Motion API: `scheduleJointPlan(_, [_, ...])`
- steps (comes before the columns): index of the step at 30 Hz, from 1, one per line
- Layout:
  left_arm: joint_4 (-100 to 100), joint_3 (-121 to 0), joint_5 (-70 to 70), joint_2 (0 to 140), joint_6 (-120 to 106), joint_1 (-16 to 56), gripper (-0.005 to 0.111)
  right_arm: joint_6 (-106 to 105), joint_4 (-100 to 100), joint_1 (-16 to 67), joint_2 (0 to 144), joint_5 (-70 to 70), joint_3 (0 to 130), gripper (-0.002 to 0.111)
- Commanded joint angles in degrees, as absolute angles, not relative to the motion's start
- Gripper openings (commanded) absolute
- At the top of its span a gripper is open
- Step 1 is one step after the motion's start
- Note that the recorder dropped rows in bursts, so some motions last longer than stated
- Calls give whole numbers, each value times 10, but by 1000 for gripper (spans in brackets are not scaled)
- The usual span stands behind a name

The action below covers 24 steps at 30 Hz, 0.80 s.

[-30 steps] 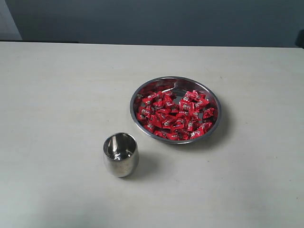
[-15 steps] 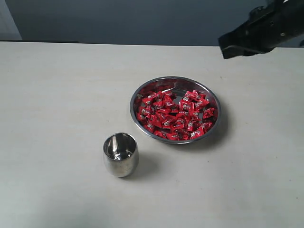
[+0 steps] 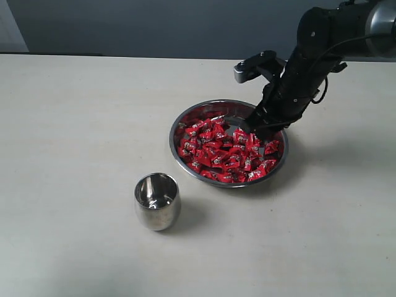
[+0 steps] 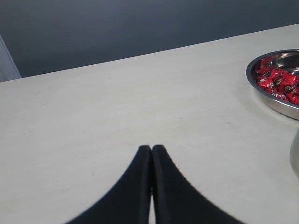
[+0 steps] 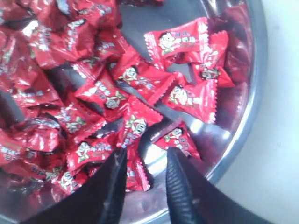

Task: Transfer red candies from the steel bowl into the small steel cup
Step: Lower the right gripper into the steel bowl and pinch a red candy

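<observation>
right claw (image 5: 145,156) is low in the steel bowl (image 3: 210,105) at its 1 o'clock side, jaws narrowly parted over the red candies (image 3: 216,151), nothing gripped. left claw (image 4: 151,148) is pinched closed, empty. The small steel cup (image 3: 157,201) stands upright on the counter (image 3: 74,124), at 7 o'clock from the bowl, apart.

My take: red candies (image 3: 223,151) by my right pincer (image 5: 145,151) look like crinkly glossy foil; steel bowl (image 3: 226,112) and small steel cup (image 3: 157,204) mirror-shiny; table (image 3: 80,124) matt, smooth.

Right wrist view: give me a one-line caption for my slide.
Open right claw close over the red candies heaped in the steel bowl.
</observation>
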<state>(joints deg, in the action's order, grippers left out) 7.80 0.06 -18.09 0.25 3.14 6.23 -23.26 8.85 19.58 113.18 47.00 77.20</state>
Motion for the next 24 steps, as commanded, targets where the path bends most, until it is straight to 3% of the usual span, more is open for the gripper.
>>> scheduleJointPlan(1, [78, 0, -177, 0, 35, 67, 0, -219, 63, 195, 1140, 468, 777, 30])
scheduleJointPlan(24, [78, 0, -177, 0, 35, 67, 0, -193, 0, 195, 1199, 446, 777, 30])
